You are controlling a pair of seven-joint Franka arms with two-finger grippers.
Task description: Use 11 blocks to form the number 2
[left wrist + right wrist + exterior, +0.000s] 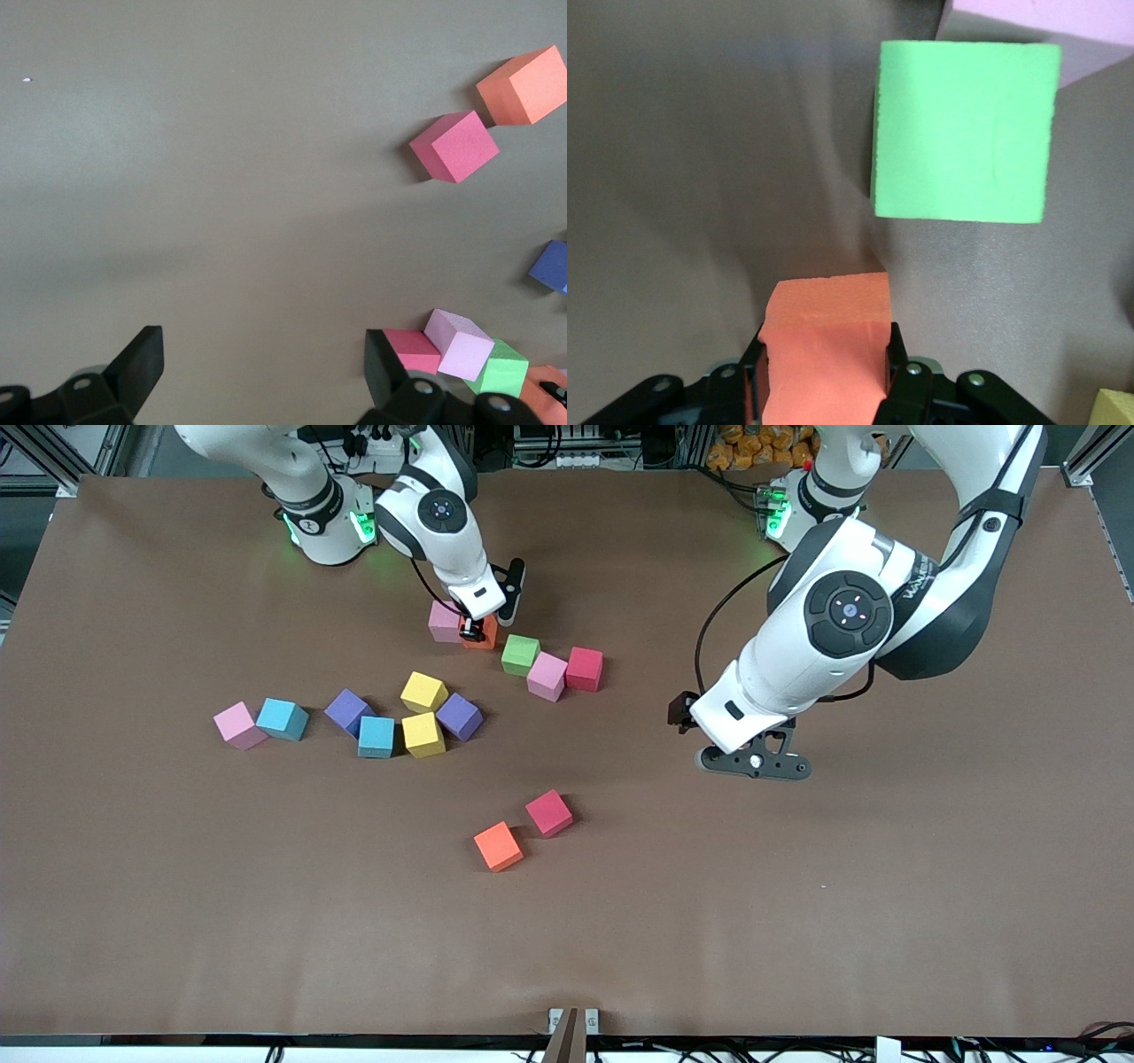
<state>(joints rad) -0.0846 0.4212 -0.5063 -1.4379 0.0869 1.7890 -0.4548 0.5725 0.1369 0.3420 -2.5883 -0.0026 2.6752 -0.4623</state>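
My right gripper (478, 631) (826, 354) is shut on an orange block (485, 638) (826, 345), low at the table beside a pink block (442, 621). A green block (520, 654) (964, 131), a pale pink one (547, 677) and a crimson one (585, 669) lie in a row just nearer the camera. Yellow (423, 691), purple (459, 716), light blue (376, 736) and further loose blocks cluster toward the right arm's end. My left gripper (753, 766) (262, 354) hangs open over bare table. A number 2 is not in view.
A second orange cube (498, 846) (523, 84) and a hot-pink cube (548, 813) (454, 146) lie together nearer the camera, apart from the clusters. The brown table (886, 912) spreads wide at the left arm's end and along the front edge.
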